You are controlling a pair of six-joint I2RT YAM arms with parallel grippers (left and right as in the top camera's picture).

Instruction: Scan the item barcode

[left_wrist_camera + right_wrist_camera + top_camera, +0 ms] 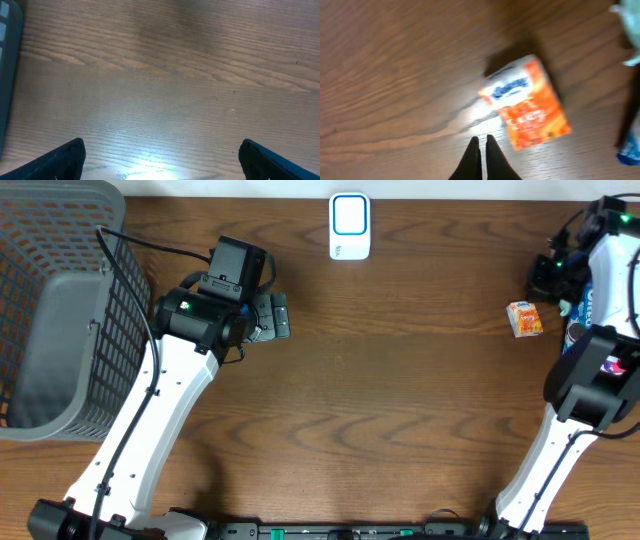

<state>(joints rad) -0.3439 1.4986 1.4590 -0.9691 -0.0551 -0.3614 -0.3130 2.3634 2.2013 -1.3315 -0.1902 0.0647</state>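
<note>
The item, a small orange and white packet (524, 318), lies flat on the wooden table at the right. In the right wrist view the packet (530, 102) sits just ahead and to the right of my right gripper (481, 142). That gripper is shut, its two dark fingertips (491, 150) pressed together with nothing between them, and it hovers over bare wood beside the packet. The white scanner with a blue ring (350, 225) stands at the back middle. My left gripper (272, 317) (162, 150) is open wide over bare table, holding nothing.
A grey wire basket (60, 330) fills the far left. Other blue and white packages (585, 305) lie at the right edge under the right arm, and one of them shows at the side of the right wrist view (631, 147).
</note>
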